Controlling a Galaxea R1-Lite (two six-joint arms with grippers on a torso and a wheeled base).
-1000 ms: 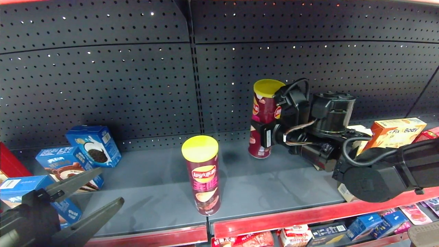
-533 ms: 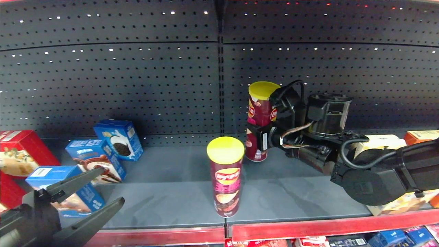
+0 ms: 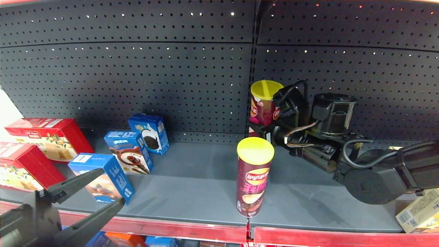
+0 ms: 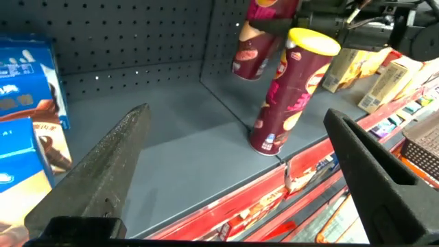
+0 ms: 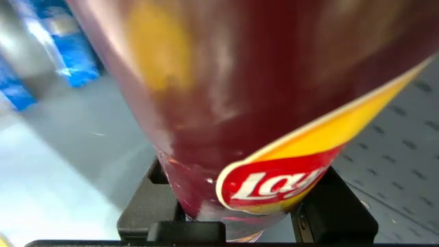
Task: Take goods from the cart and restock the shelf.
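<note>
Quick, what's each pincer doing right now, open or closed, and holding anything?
Left pincer: open, holding nothing.
Right pincer: closed on the rear chip can.

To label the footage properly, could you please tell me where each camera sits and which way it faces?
Head view: on the robot's head, facing forward and down at the shelf; left gripper lower left, jaws open, right gripper right of centre.
Left wrist view: on the left wrist, looking between its open jaws at the standing can.
Right wrist view: on the right wrist, pressed close to the held can between its jaws.
Shared: head and left wrist views both show both cans.
</note>
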